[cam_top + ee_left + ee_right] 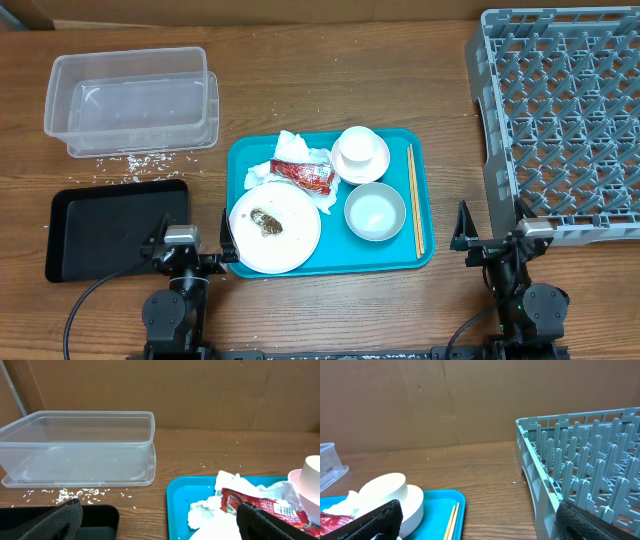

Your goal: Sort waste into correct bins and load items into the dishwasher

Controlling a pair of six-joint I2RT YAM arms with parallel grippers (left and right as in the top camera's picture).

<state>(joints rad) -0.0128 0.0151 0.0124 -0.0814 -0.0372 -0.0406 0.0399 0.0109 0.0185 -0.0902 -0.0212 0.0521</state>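
Crumpled white paper napkin (pixel 292 148) and red printed snack wrapper (pixel 306 176) await sorting, the left gripper (pixel 193 243) and right gripper (pixel 492 238) both spread wide and empty. Just ahead-right of the left gripper, a round white plate (pixel 298 243) holds a small brown food scrap (pixel 267 222) on a teal serving tray (pixel 238 160), the waste beyond it. A shallow black rectangular tray (pixel 100 235) lies at that gripper's left, a clear rectangular plastic tub (pixel 130 100) farther on. A large grey plastic dish rack (pixel 560 110) stands ahead of the right gripper. Best first move, likely: pinch the wrapper from above, clear of the plate.
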